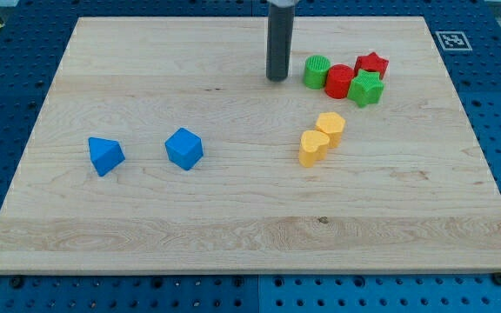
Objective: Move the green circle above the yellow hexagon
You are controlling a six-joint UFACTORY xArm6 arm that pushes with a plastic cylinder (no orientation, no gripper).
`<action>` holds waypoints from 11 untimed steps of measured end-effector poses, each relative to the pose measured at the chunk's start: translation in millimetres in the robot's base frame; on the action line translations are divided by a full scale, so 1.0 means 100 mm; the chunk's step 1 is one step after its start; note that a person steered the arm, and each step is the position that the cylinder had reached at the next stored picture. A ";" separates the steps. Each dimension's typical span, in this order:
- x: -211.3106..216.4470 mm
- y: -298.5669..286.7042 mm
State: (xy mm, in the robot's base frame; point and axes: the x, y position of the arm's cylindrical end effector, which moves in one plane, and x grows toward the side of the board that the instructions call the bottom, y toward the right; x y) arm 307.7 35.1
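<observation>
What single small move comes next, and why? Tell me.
Probably a short push toward the view's bottom once my tip gets round to the top side of the green circle. The tip sits just to the circle's left, and the circle touches the red circle, above and left of the yellow hexagon.
</observation>
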 end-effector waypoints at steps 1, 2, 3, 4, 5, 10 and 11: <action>-0.40 0.46; -0.35 0.82; -0.16 0.74; 0.10 0.73; 0.35 0.73; 0.53 0.09; 0.59 0.20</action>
